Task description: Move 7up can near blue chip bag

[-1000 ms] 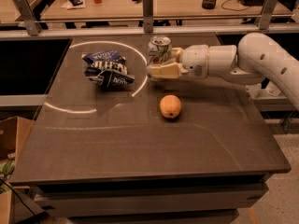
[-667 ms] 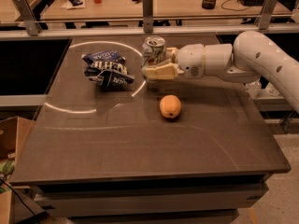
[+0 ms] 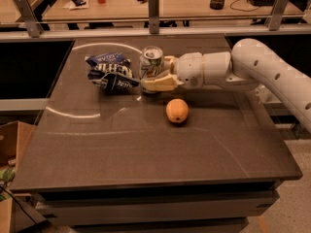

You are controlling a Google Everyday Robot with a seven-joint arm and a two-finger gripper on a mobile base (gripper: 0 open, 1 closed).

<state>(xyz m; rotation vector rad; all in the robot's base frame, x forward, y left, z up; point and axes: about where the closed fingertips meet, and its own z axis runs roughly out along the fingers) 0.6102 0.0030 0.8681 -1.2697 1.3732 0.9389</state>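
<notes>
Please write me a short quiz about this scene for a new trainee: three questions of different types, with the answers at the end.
1. True or false: the round orange fruit lies between the white-and-green aluminium 7up can and the crumpled dark blue foil chip bag.
2. The two-finger gripper, on the far half of the dark table beside the bag, holds which thing? A) the fruit B) the can C) the bag
3. Fill in: in the camera view, the can is just to the ___ of the bag.

Key: 1 false, the fruit lies apart from both, nearer the camera. 2 B. 3 right.
</notes>
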